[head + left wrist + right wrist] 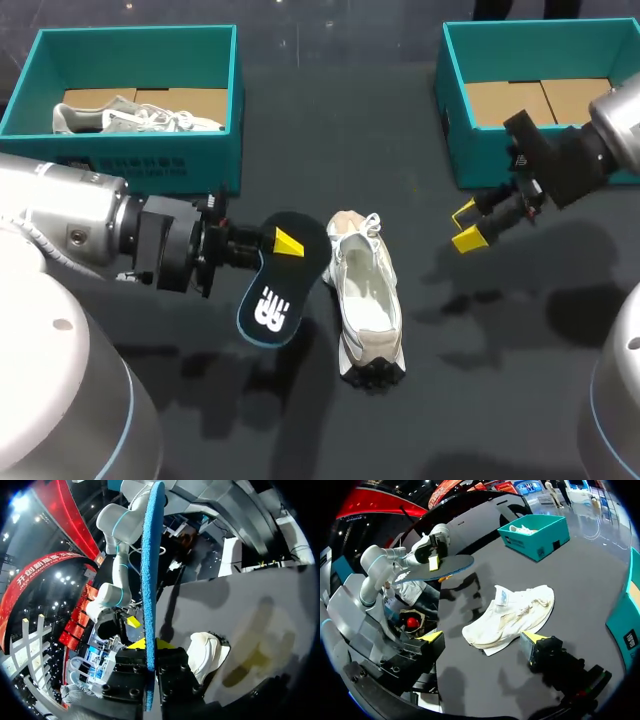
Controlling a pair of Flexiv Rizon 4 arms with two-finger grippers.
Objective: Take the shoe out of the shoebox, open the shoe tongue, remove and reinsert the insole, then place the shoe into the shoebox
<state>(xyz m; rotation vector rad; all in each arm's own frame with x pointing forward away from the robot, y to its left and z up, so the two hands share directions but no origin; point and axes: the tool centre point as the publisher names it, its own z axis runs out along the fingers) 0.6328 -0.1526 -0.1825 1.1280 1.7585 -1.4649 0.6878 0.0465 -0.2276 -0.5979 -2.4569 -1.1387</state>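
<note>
Head view shows the white mesh sneaker (365, 300) lying on the dark table (330, 120), outside both teal cardboard shoeboxes, with its mouth open and empty. The left jaws are clamped on the toe end of the dark foam insole (285, 285), holding it just left of the sneaker and clear of the table. The right jaws hang wide apart and empty, right of the sneaker and near the far-right shoebox (455, 110), which has only a bare cardboard floor. The far-left shoebox (130, 160) holds another pale shoe (135, 118). By my reading, 3 steps are done: unboxing, tongue opening and insole removal. Reinserting the insole and boxing the sneaker remain.
</note>
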